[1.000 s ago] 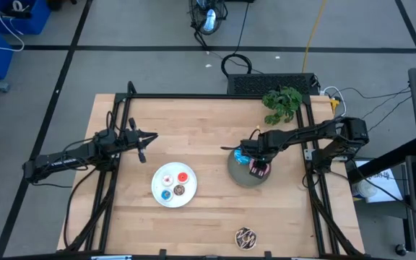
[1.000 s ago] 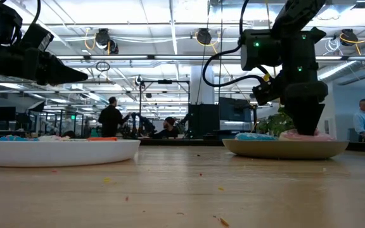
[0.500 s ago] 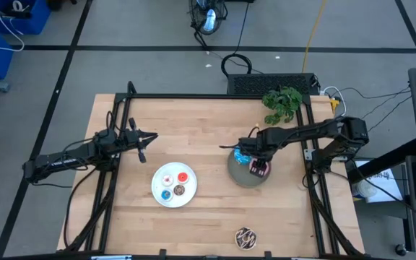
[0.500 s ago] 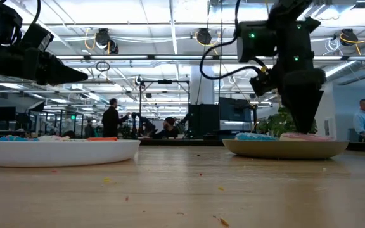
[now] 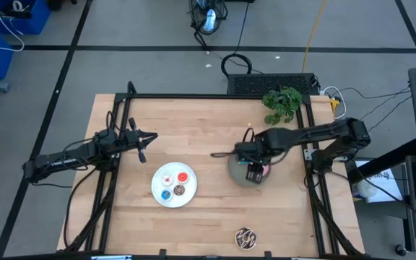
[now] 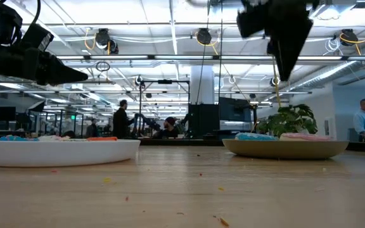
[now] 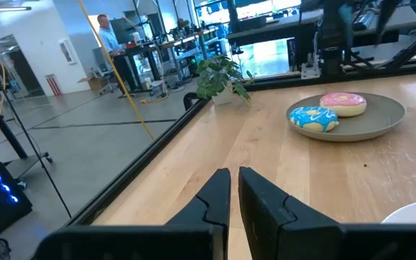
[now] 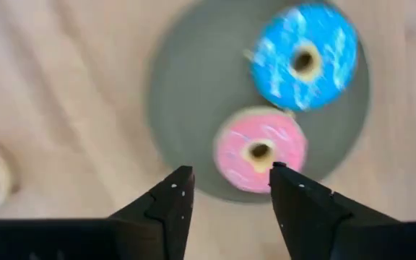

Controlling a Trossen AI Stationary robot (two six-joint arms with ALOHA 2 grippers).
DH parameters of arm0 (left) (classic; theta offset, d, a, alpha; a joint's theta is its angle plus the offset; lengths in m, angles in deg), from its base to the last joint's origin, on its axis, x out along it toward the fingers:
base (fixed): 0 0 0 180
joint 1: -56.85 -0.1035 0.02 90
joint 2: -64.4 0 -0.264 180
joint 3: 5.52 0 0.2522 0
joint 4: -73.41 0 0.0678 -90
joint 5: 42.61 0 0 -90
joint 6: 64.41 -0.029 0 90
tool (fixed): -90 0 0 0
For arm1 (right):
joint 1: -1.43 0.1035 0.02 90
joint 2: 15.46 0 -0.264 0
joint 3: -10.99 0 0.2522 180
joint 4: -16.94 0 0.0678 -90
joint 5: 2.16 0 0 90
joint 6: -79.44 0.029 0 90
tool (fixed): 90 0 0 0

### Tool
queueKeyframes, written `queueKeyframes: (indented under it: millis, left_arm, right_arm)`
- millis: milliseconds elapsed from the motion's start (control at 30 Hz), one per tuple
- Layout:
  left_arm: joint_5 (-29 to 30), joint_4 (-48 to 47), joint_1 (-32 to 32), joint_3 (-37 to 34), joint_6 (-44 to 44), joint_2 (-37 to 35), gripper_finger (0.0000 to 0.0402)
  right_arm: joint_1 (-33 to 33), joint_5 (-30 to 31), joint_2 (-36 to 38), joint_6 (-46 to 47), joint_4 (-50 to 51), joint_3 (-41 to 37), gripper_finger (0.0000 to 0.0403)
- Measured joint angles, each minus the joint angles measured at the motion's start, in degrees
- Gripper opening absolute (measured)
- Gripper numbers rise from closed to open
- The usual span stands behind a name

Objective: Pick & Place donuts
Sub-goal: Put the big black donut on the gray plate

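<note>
My right gripper is open and empty, high above the round gray plate. On that plate lie the pink donut and the blue sprinkled donut. In the low view the gripper hangs well clear of the plate. The chocolate drizzled donut lies on the table near its front edge. The white plate holds the tiny red, white, blue and brown donuts. My left gripper is shut and empty above the table's left part.
A potted plant stands at the table's far right corner, behind the gray plate. Black frame rails run along the table's left and right sides. Bare wood lies between the two plates. People show in the room beyond the table.
My right gripper has risen from the pink donut on the gray plate to well above it. The pink donut stays lying on the plate beside the blue sprinkled one.
</note>
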Motion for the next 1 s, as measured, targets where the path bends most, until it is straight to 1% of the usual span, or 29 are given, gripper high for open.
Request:
queueKeyframes:
  millis: [133, 233, 333, 367, 600, 700, 800, 833, 900, 1000]
  left_arm:
    - [0.0, 0.02, 0.01, 0.0, 0.06, 0.0, 0.0037]
    - [0.01, 0.02, 0.0, 0.0, 0.33, 0.0, 0.0037]
    - [0.01, 0.02, 0.0, 0.0, 0.28, -0.02, 0.0037]
    - [0.01, 0.02, 0.02, 0.0, 0.28, -0.01, 0.0037]
    - [-0.01, 0.13, 0.02, 0.0, 0.28, 0.0, 0.0037]
    - [0.0, 0.13, 0.0, 0.0, 0.28, -0.02, 0.0037]
    - [0.0, 0.17, 0.0, 0.0, 0.26, -0.02, 0.0037]
    - [0.01, 0.16, 0.0, 0.0, 0.26, 0.0, 0.0037]
    - [-0.01, 0.2, 0.02, 0.0, 0.29, 0.0, 0.0037]
    - [-0.02, 0.2, 0.0, -0.01, 0.33, 0.0, 0.0037]
  right_arm:
    - [4.49, -0.06, 0.0, 2.66, 0.0, 4.39, 0.013]
    - [7.07, -0.05, 0.0, 6.06, -0.21, 6.61, 0.0083]
    - [9.77, -0.13, 0.0, 9.28, -1.23, 7.74, 0.0025]
    - [10.63, -0.31, 0.0, 9.43, -1.83, 7.75, 0.0013]
    - [14.67, -0.14, -0.03, 11.05, -4.89, 7.75, 0.0004]
    - [16.63, 0.18, -1.04, 11.28, -11.87, 7.84, 0.0002]
    - [18.99, -1.97, -3.84, 11.17, -17.7, 7.87, 0.0001]
    - [19.71, -3.06, -5.07, 11.17, -17.77, 8.53, 0.0001]
    - [21.38, -3.19, -7.7, 11.17, -16.57, 10.78, 0.0]
    - [23.72, -3.19, -12.53, 11.17, -15.02, 16.05, 0.0]
